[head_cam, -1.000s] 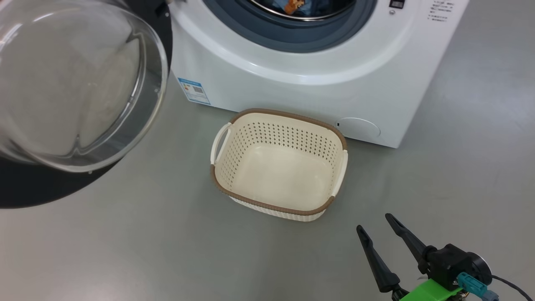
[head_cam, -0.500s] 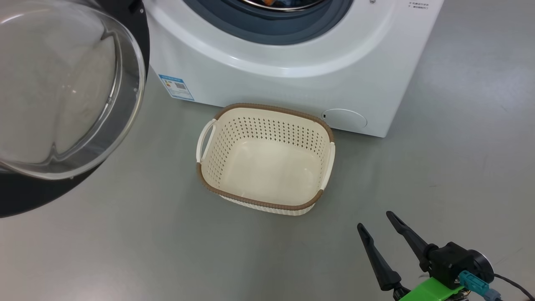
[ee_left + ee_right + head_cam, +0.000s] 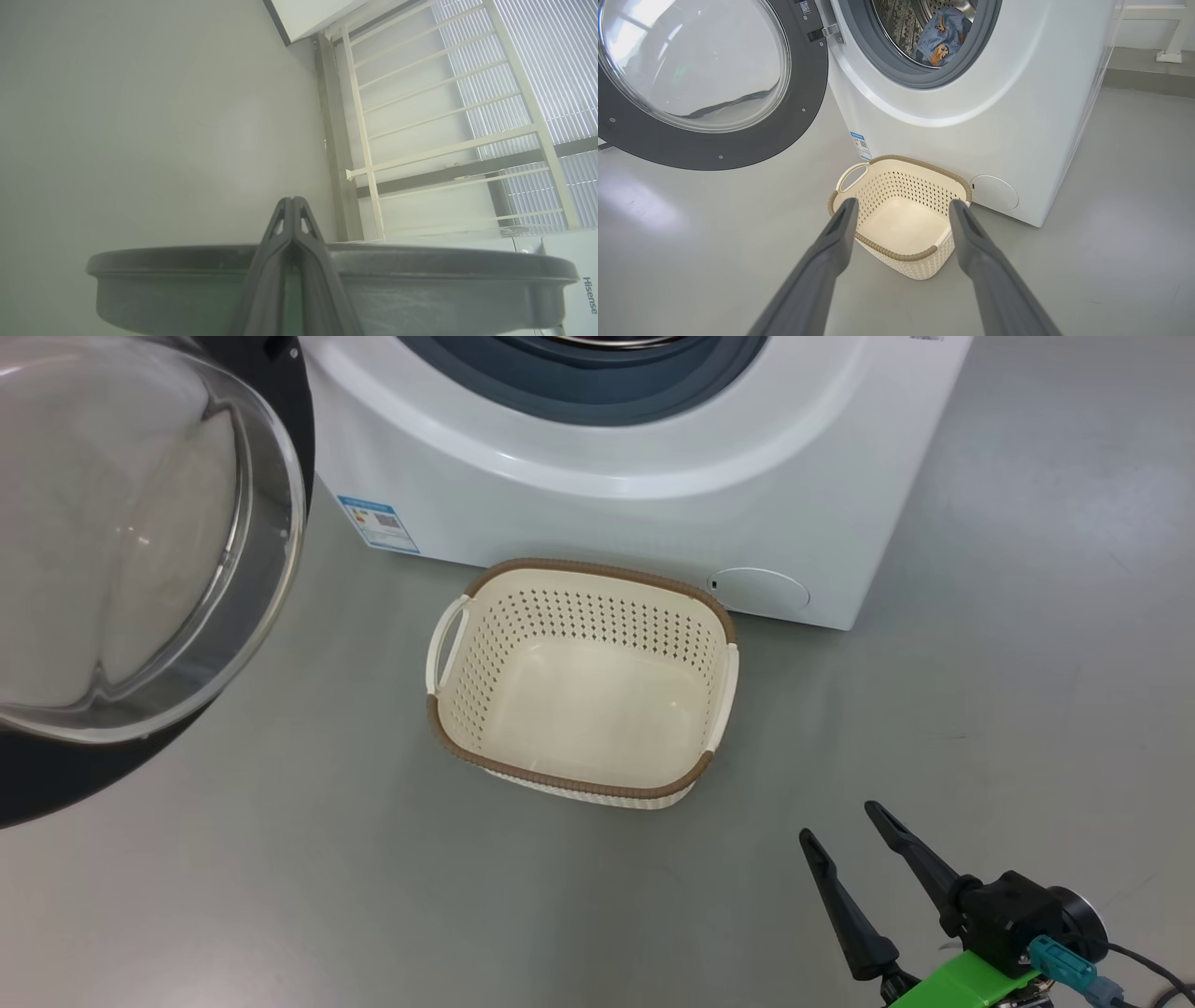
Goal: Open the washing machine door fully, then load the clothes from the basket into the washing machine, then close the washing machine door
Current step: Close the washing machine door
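Perforated cream basket (image 3: pixel 597 621), woven brown rim, glossy round door (image 3: pixel 698 70) open, right pincer (image 3: pixel 837 820) spread empty, left pincer (image 3: pixel 292 200) pinched shut.

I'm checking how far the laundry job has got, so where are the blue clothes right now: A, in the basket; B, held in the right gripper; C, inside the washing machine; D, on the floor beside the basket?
C: the right wrist view shows the clothes lying inside the washing machine behind its open door, while the basket on the floor holds nothing.
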Available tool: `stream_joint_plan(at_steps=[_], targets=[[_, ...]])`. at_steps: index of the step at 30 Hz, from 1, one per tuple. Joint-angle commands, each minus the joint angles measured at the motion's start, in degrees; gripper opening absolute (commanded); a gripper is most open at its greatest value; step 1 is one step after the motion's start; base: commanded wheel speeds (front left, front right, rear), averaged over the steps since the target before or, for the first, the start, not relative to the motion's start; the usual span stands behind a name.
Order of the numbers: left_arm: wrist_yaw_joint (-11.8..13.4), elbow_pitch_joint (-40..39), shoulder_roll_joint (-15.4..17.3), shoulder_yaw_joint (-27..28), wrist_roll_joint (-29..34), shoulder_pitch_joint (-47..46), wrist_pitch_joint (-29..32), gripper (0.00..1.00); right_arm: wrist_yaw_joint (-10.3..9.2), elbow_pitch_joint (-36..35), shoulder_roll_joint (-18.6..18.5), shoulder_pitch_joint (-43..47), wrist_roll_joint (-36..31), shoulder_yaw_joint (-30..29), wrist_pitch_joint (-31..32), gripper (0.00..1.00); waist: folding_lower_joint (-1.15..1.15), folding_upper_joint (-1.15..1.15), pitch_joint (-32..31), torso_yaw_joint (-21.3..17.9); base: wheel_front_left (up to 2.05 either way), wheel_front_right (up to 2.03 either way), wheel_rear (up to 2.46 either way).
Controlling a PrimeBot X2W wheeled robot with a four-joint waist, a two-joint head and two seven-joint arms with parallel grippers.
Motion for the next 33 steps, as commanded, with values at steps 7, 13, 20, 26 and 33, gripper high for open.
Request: stream_joint_plan(at_steps=[7, 13, 20, 26, 33], targets=[[-1.54, -0.10, 4.50, -1.61, 0.99, 0.39, 4.53, 0.00, 0.09, -1.59, 0.02, -1.39, -0.33, 1.01, -0.07, 1.00, 0.00, 0.00, -0.25, -0.20, 0.00, 0.00, 0.00], [-2.53, 0.07, 3.56, -2.57, 0.39, 0.76, 9.51, 0.00, 0.09, -1.23, 0.35, -0.97, -0.42, 0.80, -0.35, 1.00, 0.00, 0.00, -1.03, 0.77, 0.00, 0.00, 0.00], [-3.04, -1.56, 2.11, -3.77, -0.21, 1.93, 13.39, 0.00, 0.09, -1.12, 0.56, -0.80, -0.46, 0.96, -0.23, 1.00, 0.00, 0.00, -1.80, 1.57, 0.00, 0.00, 0.00], [-3.13, -3.51, 0.92, -4.19, -0.83, 3.66, 13.06, 0.00, 0.09, -1.25, 0.45, -0.59, -0.53, 1.17, -0.02, 1.00, 0.00, 0.00, -2.15, 1.64, 0.00, 0.00, 0.00], [-3.14, -4.43, 0.79, -3.90, -0.92, 4.20, 8.32, 0.00, 0.09, -1.47, -0.03, -0.53, -0.44, 1.46, 0.22, 1.00, 0.00, 0.00, -2.30, 0.91, 0.00, 0.00, 0.00]])
